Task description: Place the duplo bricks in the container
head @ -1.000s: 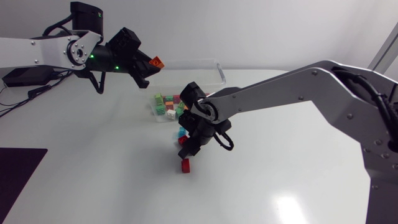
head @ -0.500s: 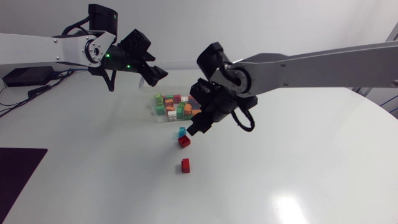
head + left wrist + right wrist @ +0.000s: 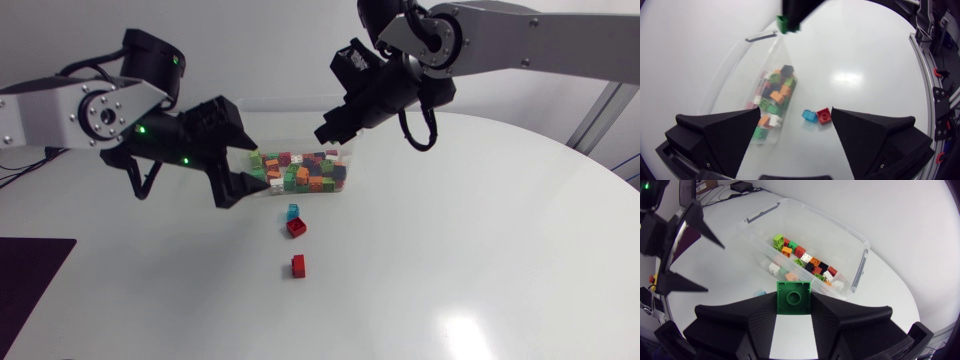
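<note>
A clear plastic container point(image 3: 285, 130) holds several coloured duplo bricks point(image 3: 300, 172). My right gripper point(image 3: 333, 128) hangs above its far end, shut on a green brick point(image 3: 794, 297) that shows between its fingers. My left gripper point(image 3: 243, 155) stands open and empty beside the container's front left corner. In front of the container a blue brick point(image 3: 293, 211) and a red brick point(image 3: 296, 228) touch, with a second red brick point(image 3: 298, 265) lying nearer. In the left wrist view the blue brick point(image 3: 809, 115) and the red brick point(image 3: 824, 115) lie between the open fingers point(image 3: 715, 135), beside the container point(image 3: 747, 60).
The white table point(image 3: 480, 250) is bare to the right of and in front of the loose bricks. A dark mat point(image 3: 25, 275) lies at its front left edge. My left gripper point(image 3: 685, 245) shows at the left edge of the right wrist view.
My left gripper let go of an orange brick over the container and dropped down to its front left, open. My right gripper rose from the loose bricks to above the container with the green brick.
</note>
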